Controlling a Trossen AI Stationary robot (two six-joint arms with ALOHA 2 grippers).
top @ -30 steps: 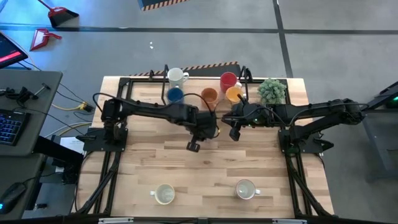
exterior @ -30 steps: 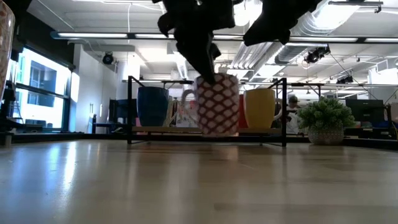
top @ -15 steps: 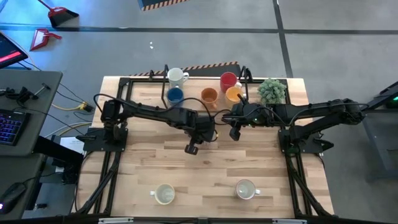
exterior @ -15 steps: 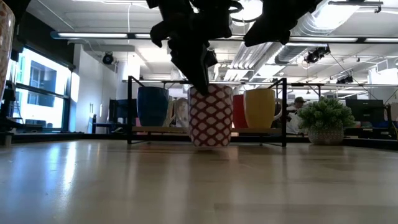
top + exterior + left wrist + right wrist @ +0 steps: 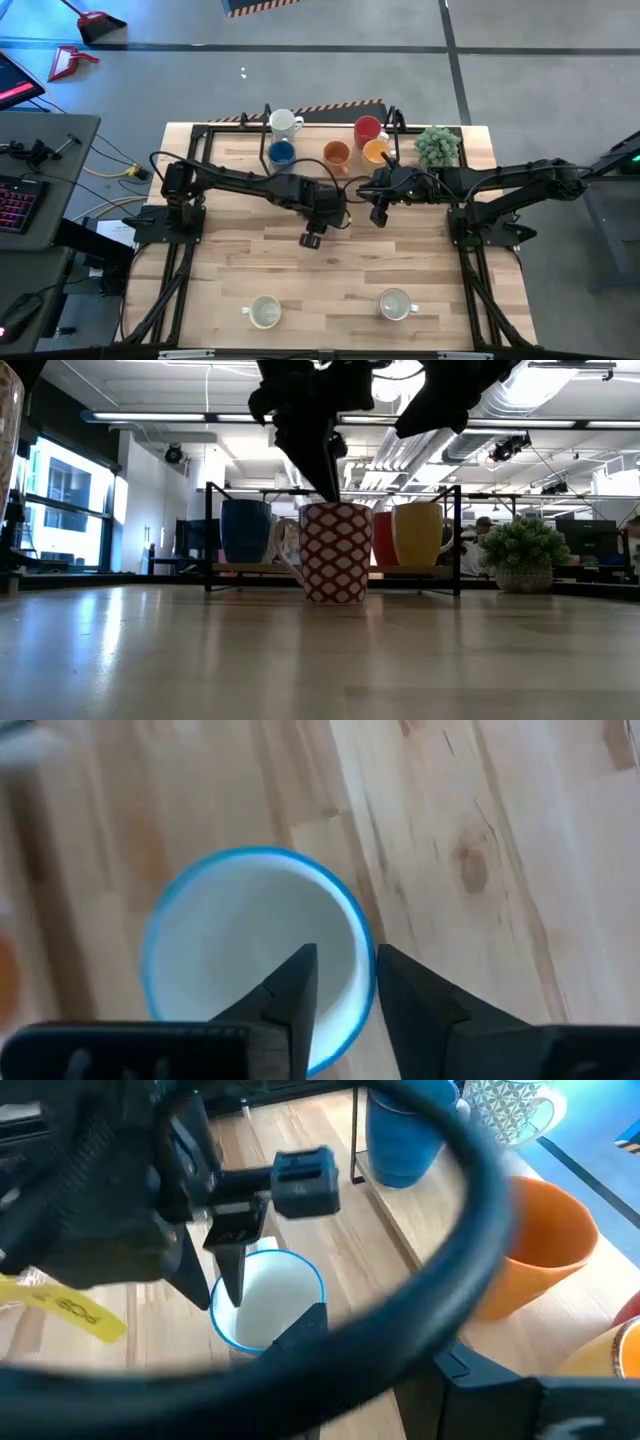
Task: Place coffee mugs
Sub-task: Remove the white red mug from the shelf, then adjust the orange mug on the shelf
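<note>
A mug with a red-and-white pattern [image 5: 335,550] stands upright on its base at mid-table; its white inside shows in the left wrist view [image 5: 250,940] and the right wrist view [image 5: 265,1305]. My left gripper [image 5: 345,985] points down over it [image 5: 330,490], open, with one finger inside the mug and one outside its rim. My right gripper [image 5: 378,212] hovers open to the right of the mug, with nothing between its fingers. In the high view the left hand [image 5: 325,205] hides the mug. My left gripper comes from above, its fingers [image 5: 295,985] astride the mug's rim [image 5: 362,945], one inside and one outside. Whether either finger touches the rim I cannot tell. The mug stands upright with its base on the table.
Along the far edge, at a black rack, stand a white patterned mug [image 5: 284,123], a blue one [image 5: 282,153], an orange one [image 5: 336,154], a red one [image 5: 367,128] and a yellow one [image 5: 377,151]. A green plant [image 5: 438,147] stands at the far right. Two white mugs [image 5: 264,312] [image 5: 395,304] stand near the front edge.
The patterned mug, a second ago tilted with its bottom just off the table under my left gripper, has come down and righted itself; it now stands flat on the table.
</note>
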